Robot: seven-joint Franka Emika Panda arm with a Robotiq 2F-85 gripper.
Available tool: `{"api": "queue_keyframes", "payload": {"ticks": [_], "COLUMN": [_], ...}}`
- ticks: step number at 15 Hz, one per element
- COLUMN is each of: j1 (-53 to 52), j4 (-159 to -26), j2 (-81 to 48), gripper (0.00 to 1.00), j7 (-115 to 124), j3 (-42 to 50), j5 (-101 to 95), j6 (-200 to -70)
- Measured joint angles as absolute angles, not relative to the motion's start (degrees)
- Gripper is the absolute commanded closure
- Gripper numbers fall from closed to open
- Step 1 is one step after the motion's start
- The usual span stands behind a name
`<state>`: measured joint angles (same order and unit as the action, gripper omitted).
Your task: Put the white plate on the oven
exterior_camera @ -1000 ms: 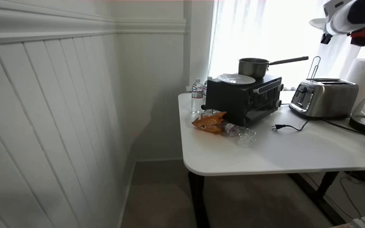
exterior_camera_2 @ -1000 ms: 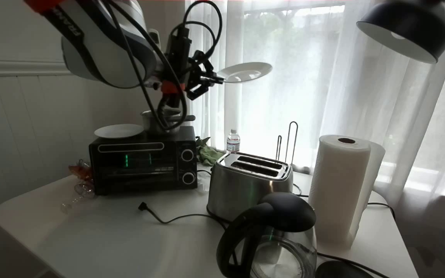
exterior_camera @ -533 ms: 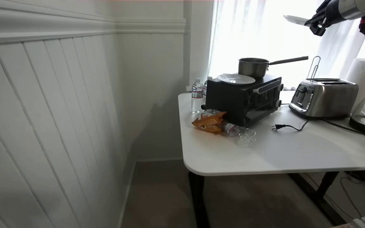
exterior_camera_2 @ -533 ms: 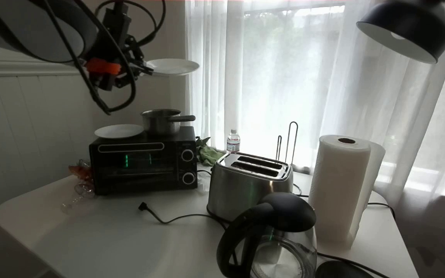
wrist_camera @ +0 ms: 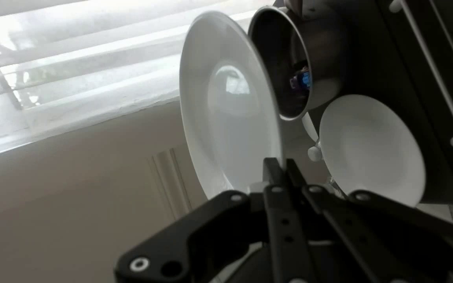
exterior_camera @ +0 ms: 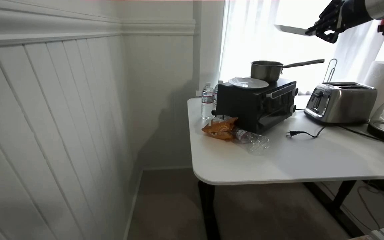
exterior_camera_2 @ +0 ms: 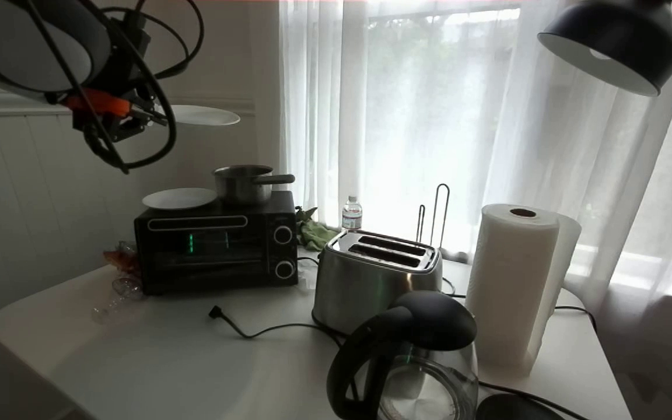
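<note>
My gripper [wrist_camera: 284, 163] is shut on the rim of a white plate [wrist_camera: 230, 102] and holds it in the air. In an exterior view this held plate [exterior_camera: 292, 30] is nearly level, high above and to the right of the pot, with the gripper [exterior_camera: 309, 32] at its right edge. It also shows in an exterior view [exterior_camera_2: 206, 115], above the black oven [exterior_camera_2: 213, 256] and clear of it. A second white plate [exterior_camera_2: 179, 199] lies flat on the oven's top, beside the pot. The wrist view shows that resting plate [wrist_camera: 372, 149] right of the fingers.
A silver pot [exterior_camera: 267, 71] stands on the oven with its handle sticking out. The silver toaster [exterior_camera_2: 377, 274], kettle [exterior_camera_2: 417, 361] and paper towel roll [exterior_camera_2: 511, 286] stand alongside. Water bottles [exterior_camera: 207, 101] and an orange bag [exterior_camera: 220, 129] lie or stand by the oven. A lamp [exterior_camera_2: 616, 46] hangs above.
My gripper has carried the held plate across towards the oven, leftward in both exterior views. The plate has turned closer to level. The plate and pot on the oven have not moved.
</note>
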<state>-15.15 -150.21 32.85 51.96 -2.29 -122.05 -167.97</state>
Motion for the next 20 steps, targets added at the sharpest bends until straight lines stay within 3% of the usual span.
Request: {"api": "queue_keyframes", "payload": {"ticks": [9, 20], "j1": [-15.3, -24.5], "j4": [-150.2, -145.2], "j2": [32.1, 17.0], "gripper": [0.99, 0.99], "j7": [51.8, 48.4], "j3": [-2.4, -6.3], "j5": [-122.1, -123.4], "j6": [-168.2, -170.0]}}
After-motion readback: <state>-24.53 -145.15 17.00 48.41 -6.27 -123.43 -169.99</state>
